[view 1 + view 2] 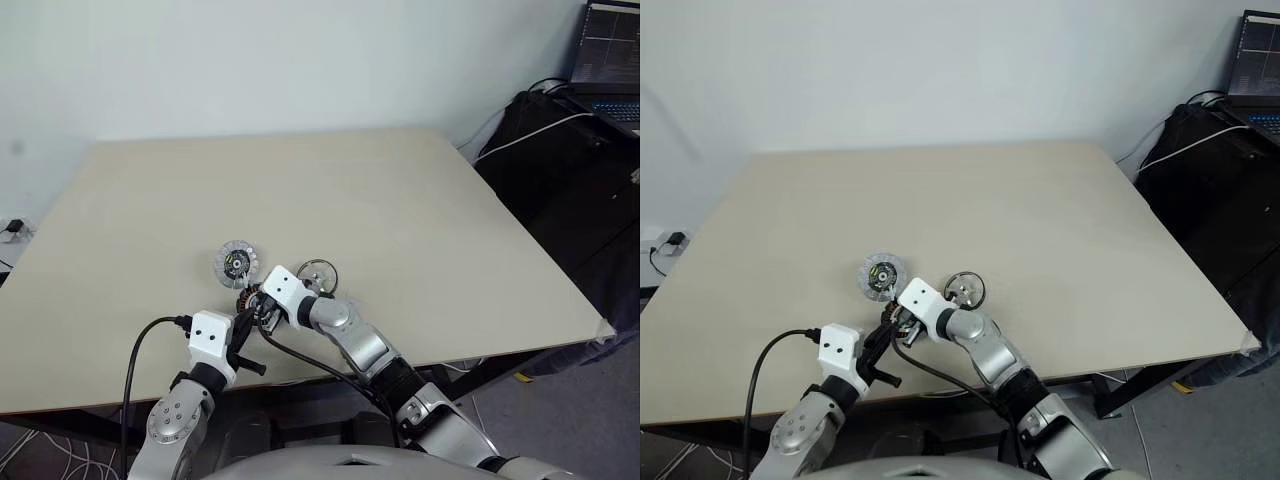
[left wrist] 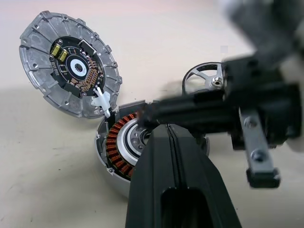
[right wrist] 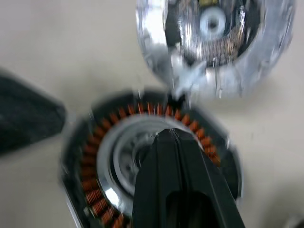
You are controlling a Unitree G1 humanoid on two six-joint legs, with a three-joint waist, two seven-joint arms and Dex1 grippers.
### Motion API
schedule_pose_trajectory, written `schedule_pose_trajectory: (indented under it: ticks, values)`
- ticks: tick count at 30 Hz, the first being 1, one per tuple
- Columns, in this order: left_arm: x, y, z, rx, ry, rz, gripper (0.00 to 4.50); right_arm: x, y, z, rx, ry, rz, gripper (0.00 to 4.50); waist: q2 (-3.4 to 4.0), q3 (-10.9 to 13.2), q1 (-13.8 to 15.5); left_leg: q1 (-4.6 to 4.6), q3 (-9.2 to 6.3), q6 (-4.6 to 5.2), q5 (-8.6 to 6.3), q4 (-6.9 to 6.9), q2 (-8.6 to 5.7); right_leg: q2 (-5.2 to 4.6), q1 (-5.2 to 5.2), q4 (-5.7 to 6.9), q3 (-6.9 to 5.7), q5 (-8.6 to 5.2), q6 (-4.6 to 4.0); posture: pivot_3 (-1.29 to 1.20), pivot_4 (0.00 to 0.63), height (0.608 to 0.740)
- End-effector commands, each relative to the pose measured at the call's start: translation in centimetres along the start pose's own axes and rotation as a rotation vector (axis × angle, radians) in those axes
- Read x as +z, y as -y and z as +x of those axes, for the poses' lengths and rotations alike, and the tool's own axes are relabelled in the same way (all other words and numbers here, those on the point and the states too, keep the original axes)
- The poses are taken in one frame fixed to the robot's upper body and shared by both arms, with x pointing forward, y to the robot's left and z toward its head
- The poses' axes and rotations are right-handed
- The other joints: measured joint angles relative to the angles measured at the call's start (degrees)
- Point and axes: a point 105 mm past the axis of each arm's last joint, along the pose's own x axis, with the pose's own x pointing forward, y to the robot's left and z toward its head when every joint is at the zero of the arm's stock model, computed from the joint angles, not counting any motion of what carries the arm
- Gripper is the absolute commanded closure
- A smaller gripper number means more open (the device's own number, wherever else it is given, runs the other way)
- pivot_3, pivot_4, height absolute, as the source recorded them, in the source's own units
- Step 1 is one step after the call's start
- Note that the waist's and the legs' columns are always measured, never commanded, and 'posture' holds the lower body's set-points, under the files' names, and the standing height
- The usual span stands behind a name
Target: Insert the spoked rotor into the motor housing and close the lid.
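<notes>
Two black-fingered grippers, left [image 2: 164, 142] and right [image 3: 173, 142], both clenched empty, hovering over copper-wound round dark motor housing [image 2: 118, 149]; ridged silver lid [image 2: 69, 71] lying open.

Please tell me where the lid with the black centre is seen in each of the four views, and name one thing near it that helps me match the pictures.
Left eye view: the lid lies on the table, just beyond both hands.
Right eye view: same spot, left of the spoked rotor.
Left wrist view: upper left, black face showing.
Right wrist view: along the top edge.
Shared landmark: the motor housing with copper windings, right beside the lid.
</notes>
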Motion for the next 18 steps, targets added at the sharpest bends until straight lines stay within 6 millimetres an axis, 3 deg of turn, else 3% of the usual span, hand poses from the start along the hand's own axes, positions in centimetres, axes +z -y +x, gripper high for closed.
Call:
schedule_pose_trajectory:
  ticks: [1,10,15,18]
  values:
    - [1.0,0.3,0.1,-0.004,0.044,0.008,4.50,0.0,0.4,-0.1,-0.010,-0.012,-0.019,4.49,-0.03,-0.02,0.05,0.00,-0.01,0.00,0.00,0.00,0.00,0.00,0.00,0.02,-0.01,0.00,0.00,0.00,0.000,0.740]
    - [1.0,0.4,0.1,-0.013,0.042,0.007,4.50,4.7,-0.1,-0.8,0.022,0.218,0.021,4.49,-0.03,-0.01,-0.01,-0.03,-0.01,-0.01,0.01,0.00,0.01,0.00,-0.09,0.10,0.03,-0.02,0.01,0.00,0.000,0.740]
    - [1.0,0.4,0.1,-0.011,0.041,0.005,4.50,4.4,0.2,-0.5,0.004,0.205,0.019,4.49,-0.04,-0.02,0.04,-0.04,0.00,-0.03,0.02,0.00,0.02,0.01,-0.11,0.13,0.03,-0.03,0.00,0.00,0.000,0.740]
    - [1.0,0.4,0.1,-0.008,0.040,0.004,4.50,2.9,0.0,-0.1,0.015,0.131,0.008,4.49,-0.05,-0.02,0.01,-0.03,0.02,-0.03,0.02,0.00,0.02,0.00,-0.11,0.14,0.04,-0.03,-0.01,0.00,0.000,0.740]
